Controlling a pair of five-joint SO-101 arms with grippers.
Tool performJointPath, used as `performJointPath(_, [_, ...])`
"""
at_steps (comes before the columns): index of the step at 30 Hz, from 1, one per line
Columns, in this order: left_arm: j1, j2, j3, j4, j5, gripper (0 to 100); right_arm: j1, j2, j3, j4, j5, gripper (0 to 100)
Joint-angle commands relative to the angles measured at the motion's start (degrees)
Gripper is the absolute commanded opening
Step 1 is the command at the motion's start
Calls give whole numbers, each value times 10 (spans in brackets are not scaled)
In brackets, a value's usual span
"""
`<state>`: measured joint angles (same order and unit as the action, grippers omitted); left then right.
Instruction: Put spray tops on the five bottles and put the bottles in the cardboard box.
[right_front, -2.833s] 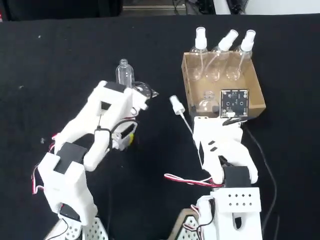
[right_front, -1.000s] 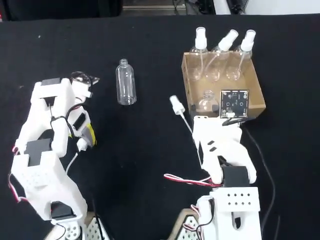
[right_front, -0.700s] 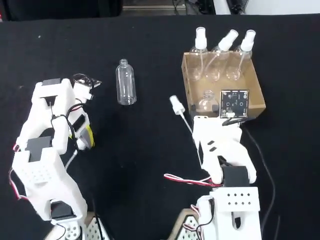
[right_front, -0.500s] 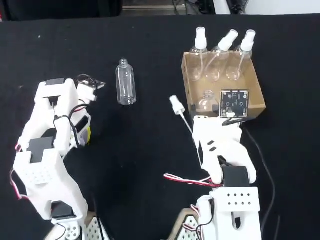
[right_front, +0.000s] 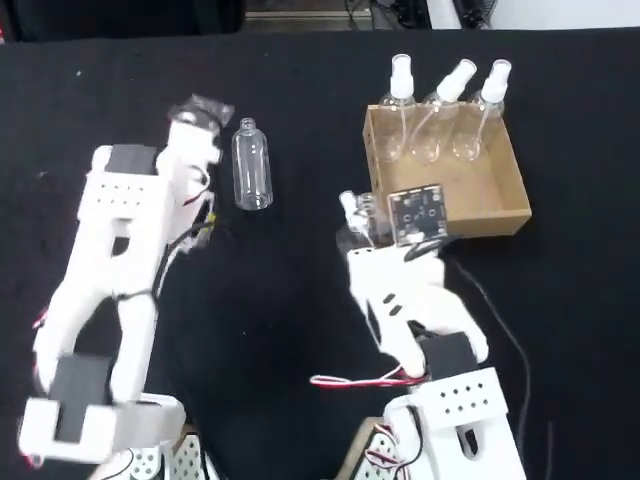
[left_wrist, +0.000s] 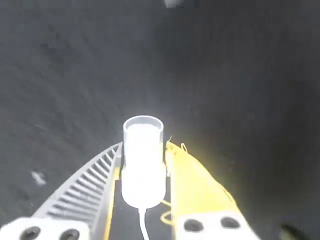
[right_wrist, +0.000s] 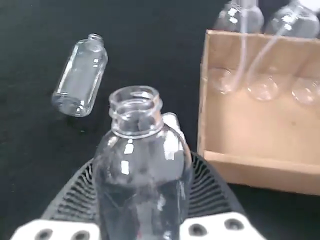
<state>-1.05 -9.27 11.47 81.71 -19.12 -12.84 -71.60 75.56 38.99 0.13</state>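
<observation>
Snugly, the spray top (left_wrist: 143, 172) sits inside the left gripper (left_wrist: 143, 148) — apparently clamped.

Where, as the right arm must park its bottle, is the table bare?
Bare table lies between the lying bottle and the cardboard box; the box's near half is free. Crowded: three sprayed bottles along its far wall.

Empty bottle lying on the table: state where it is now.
High view: the lying bottle lies flat between the left gripper and the cardboard box, nearer the gripper.
</observation>
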Motion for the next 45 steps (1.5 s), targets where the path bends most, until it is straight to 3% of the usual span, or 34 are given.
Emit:
performJointPath(1, [38,-126,-16,-55,67,30,-27,-15,-2,-13,-4,10])
performJointPath(12, [136,-222,-142,-248,158,30,-55,-203,120,-70,-4,10])
performJointPath(18, [196,-226,-220,-261,234,30,-55,-344,189,-67,0,10])
performJointPath(22, [199,-236,-232,-260,247,30,-64,-371,204,-67,0,10])
performJointPath(28, [204,-313,-167,-259,248,30,-128,-362,187,-25,1,10])
performJointPath(32, [204,-374,-73,-349,249,30,-140,-362,183,-19,1,10])
performJointPath(38, [236,-437,124,-549,245,30,-140,-363,178,-19,1,11])
performJointPath(45, [267,-470,167,-575,244,29,-140,-363,167,-23,-3,11])
